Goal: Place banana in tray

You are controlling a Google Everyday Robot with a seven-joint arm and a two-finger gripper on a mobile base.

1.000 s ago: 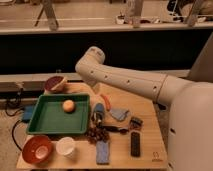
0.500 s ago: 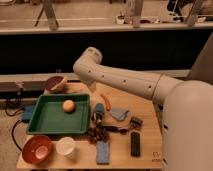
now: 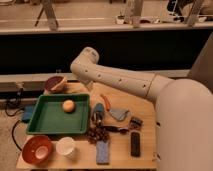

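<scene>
A wooden table point(image 3: 119, 150) stands before a dark panel point(image 3: 30, 55), pale ledge point(image 3: 100, 28) above.

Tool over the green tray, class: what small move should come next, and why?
Probably raise the tool a little to search for the banana: it hangs open over the green tray's far right corner, holding nothing, and I cannot make out a banana.

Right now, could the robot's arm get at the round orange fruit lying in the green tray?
Probably yes. The gripper hangs over the far right corner of the tray, well above the table. The fruit lies alone in the open tray, and nothing stands between them.
</scene>
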